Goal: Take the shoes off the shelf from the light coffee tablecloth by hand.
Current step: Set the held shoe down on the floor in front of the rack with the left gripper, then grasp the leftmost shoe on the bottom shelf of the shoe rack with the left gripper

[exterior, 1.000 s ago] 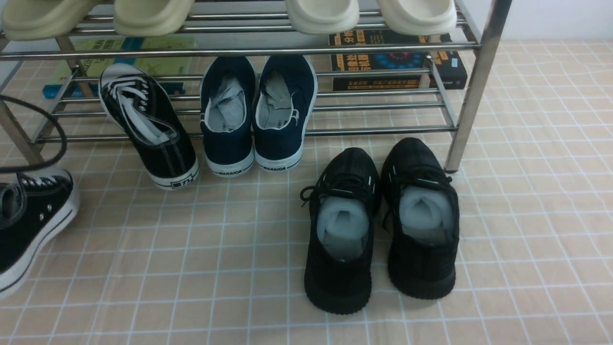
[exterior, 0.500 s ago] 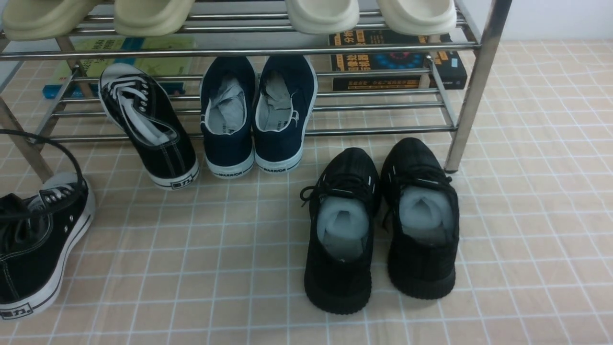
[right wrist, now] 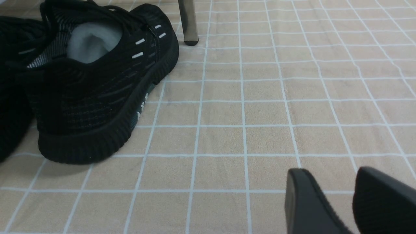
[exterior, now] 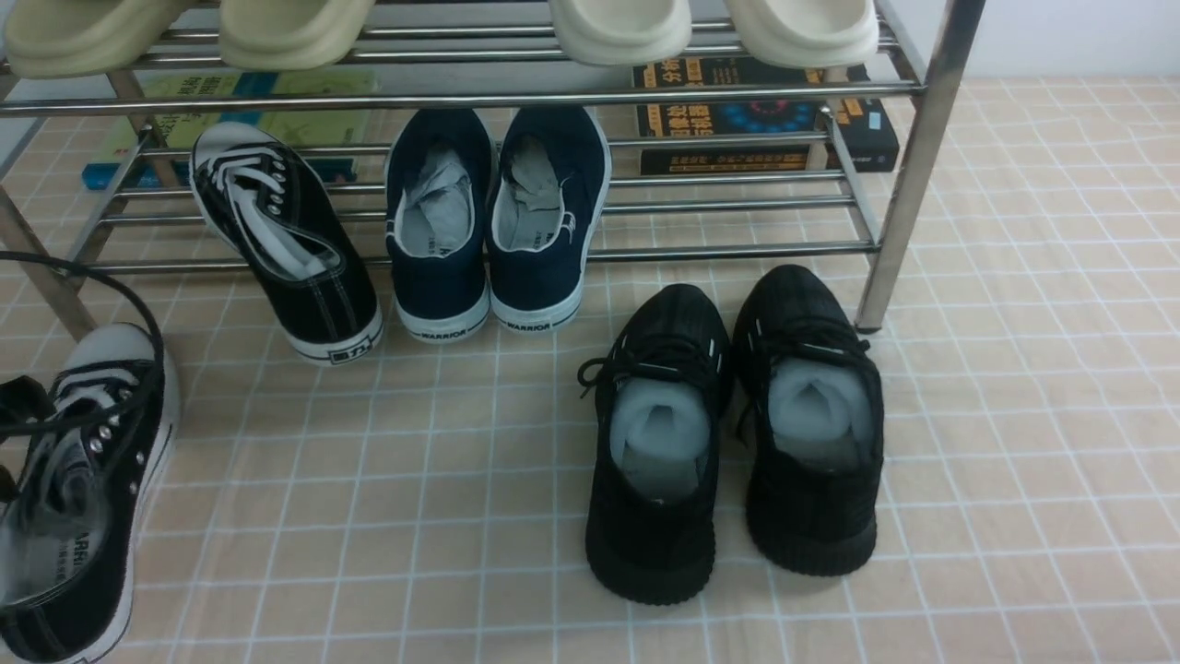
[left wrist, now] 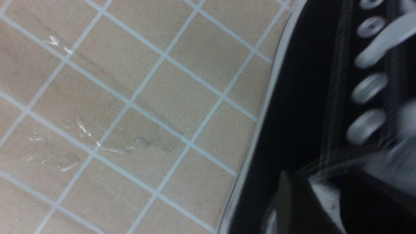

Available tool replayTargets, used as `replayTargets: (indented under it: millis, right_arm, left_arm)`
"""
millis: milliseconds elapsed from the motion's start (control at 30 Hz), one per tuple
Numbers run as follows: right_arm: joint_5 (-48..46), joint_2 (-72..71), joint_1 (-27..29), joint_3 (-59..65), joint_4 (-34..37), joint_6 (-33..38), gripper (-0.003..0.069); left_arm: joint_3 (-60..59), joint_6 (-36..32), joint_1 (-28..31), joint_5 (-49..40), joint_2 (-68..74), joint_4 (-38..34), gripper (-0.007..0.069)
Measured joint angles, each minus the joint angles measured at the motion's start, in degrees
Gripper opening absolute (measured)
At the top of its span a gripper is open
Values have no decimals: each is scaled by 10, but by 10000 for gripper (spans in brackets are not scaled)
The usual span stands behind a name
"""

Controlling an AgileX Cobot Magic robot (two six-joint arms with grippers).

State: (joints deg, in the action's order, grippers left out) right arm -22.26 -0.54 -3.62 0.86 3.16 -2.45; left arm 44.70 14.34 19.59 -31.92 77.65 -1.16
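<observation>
Down toward the near left edge of the light coffee tablecloth [exterior: 1014, 415], one black canvas shoe [exterior: 88, 516] lies flat on its sole, toe pointing at the shelf [exterior: 908, 175]. The left fingers [left wrist: 294, 211] sit right against this shoe's side by its silver eyelets, but they are parted and not pinching it. The second canvas shoe [exterior: 286, 240] leans on the shelf's lowest bars, heel on the cloth, just beside the navy slip-ons [exterior: 493, 221]. The right fingers [right wrist: 305, 204] stand apart over the cloth near the black knit sneakers [exterior: 737, 433], well apart from both canvas shoes. Pale slippers [exterior: 618, 28] sit on the upper tier, books [exterior: 765, 120] lie behind the shelf, and a white wall [exterior: 1079, 37] rises beyond.
</observation>
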Motion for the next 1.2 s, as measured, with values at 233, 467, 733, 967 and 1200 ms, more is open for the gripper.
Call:
replayTargets:
  millis: [233,467,733,967,1200]
  right_arm:
    - [0,0,0,0,0,0,239]
    - [0,0,0,0,0,0,239]
    - [0,0,0,0,0,0,239]
    - [0,0,0,0,0,0,239]
    - [0,0,0,0,0,0,240]
  left_arm:
    - [123,-6,0,-134,0,-14,367]
    - [222,-103,-1,-246,0,-145,30]
    - [227,-107,-111,-242,12,-200,3]
    - [227,-29,-193,-91,75,-200,146]
    - [227,-16,-194,19,129,-199,360]
